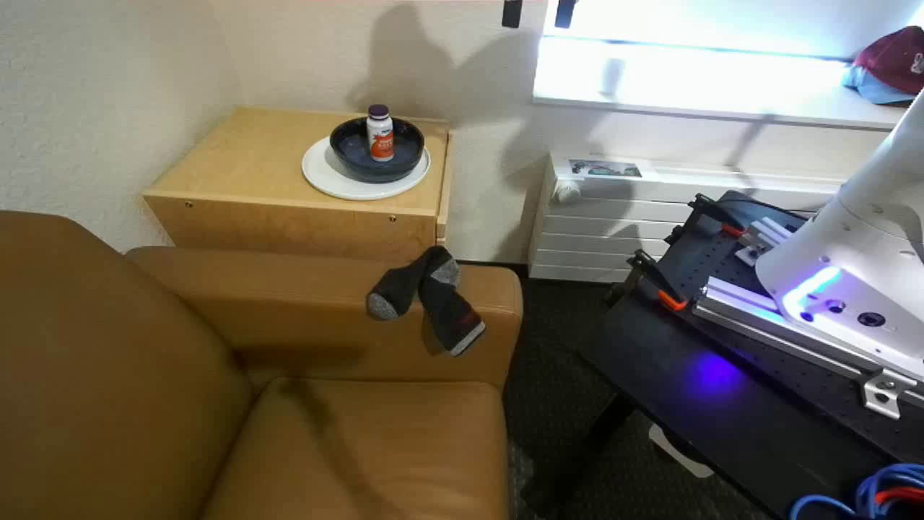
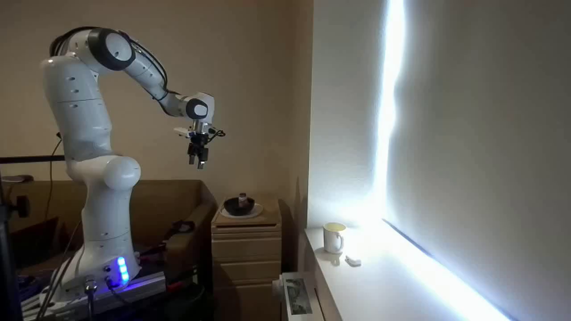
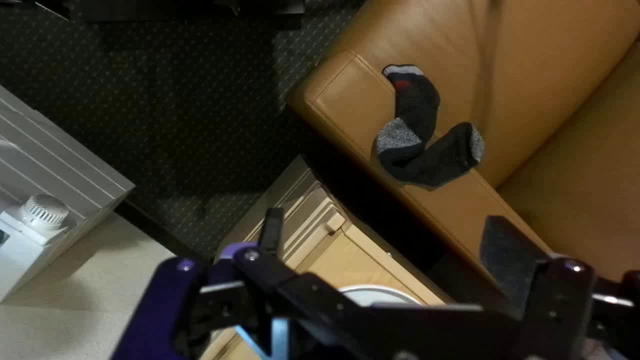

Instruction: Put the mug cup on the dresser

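Observation:
The mug cup, a small white cylinder with a handle, stands upright on the white windowsill in an exterior view. It is out of the wrist view. The dresser is a light tan wooden cabinet; it also shows in an exterior view and in the wrist view. My gripper is open and empty, pointing down, high above and apart from the dresser and the mug. Its fingertips show at the top of an exterior view, and the fingers stand wide apart in the wrist view.
On the dresser a white plate bears a dark bowl with a white-and-orange bottle. A small white object lies near the mug. A radiator stands below the sill. Dark socks lie on the brown sofa arm.

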Controlling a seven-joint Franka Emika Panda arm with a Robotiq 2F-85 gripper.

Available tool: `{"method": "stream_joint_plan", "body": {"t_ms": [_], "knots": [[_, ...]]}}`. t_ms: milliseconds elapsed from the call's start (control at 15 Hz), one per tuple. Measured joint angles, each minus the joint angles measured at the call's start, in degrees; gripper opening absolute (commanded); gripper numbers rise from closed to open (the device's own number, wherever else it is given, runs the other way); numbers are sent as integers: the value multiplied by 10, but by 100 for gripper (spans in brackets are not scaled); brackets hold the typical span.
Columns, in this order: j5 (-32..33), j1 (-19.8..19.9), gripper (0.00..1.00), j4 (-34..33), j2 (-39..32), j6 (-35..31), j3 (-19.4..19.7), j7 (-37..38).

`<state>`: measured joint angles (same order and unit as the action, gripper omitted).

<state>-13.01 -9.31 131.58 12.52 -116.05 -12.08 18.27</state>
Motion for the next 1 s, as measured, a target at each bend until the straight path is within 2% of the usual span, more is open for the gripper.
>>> {"method": "stream_joint_plan", "body": {"t_ms": [333,533,1000], "knots": [[0,0,100,0,0,0,0,0],[23,18,100,7,-3,-33,15,49],[35,136,100,63,-3,-110,152,49]]}}
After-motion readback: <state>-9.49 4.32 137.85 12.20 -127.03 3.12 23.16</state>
